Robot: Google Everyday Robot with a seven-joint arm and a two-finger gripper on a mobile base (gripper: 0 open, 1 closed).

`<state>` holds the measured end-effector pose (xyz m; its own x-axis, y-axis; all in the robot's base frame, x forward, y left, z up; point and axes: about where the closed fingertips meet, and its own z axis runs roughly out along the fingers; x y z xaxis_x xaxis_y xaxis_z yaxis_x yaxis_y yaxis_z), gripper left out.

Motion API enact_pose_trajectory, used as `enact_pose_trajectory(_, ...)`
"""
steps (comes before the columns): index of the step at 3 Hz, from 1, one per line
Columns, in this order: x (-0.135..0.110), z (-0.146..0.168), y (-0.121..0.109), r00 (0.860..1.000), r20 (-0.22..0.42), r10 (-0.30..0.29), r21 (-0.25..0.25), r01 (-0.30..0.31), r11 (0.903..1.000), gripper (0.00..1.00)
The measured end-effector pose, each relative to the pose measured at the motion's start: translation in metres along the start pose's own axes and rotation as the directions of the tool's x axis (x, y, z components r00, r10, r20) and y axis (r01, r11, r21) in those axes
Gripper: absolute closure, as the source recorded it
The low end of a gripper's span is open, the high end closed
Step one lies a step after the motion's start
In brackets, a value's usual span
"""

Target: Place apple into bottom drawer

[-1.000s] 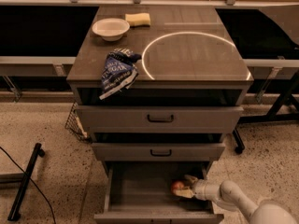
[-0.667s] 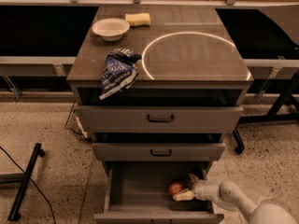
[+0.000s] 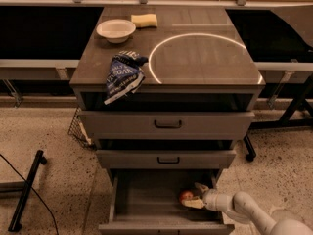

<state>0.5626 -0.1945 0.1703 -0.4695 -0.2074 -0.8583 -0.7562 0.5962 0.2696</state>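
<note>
Speckled floor (image 3: pixel 44 131) surrounds the grey cabinet, and nearest to the camera the white arm (image 3: pixel 244 210) comes in from the lower right corner and reaches into the bottom drawer (image 3: pixel 146 199), which is pulled fully out. At the end of the arm the tool (image 3: pixel 194 195) is low inside the drawer, near its right side. It looks closed on the apple: the two fingers (image 3: pixel 192 204) are partly open, and the apple (image 3: pixel 185 196) is held low in the drawer just at their tips. Compared with one second ago, the apple is a little more hidden by the tool and shows less of its round shape, while the tool has hardly moved. I judge from this that the apple is still held and not yet let go. What is left is to open the fingers and then draw the arm back without pushing the fruit, which could roll on the smooth floor. Above, the middle drawer (image 3: pixel 200 159) and the top drawer (image 3: pixel 205 125) are shut, each with a black handle. Further back, on the bench (image 3: pixel 205 58), a blue bag (image 3: pixel 122 75) hangs over the front left edge, beside a bright ring (image 3: pixel 151 62). At the far side a white bowl (image 3: pixel 116 30) stands near a yellow sponge (image 3: pixel 145 20).
</note>
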Motion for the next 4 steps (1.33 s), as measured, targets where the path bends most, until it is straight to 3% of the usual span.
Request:
enact_pose_trajectory(1,-0.033,-0.024,0.002,0.994,0.113,-0.015,0.031,0.011,0.9995,0.2)
enact_pose_trajectory(2,-0.067,-0.062,0.001,0.972,0.228,-0.055,0.086,0.036,0.9956,0.2)
enact_pose_trajectory(3,-0.083,-0.107,-0.007,0.968,0.238,-0.085,0.148,0.05,0.9876,0.21)
enact_pose_trajectory(4,-0.086,-0.146,-0.016,0.981,0.167,-0.093,0.197,0.059,0.9786,0.23)
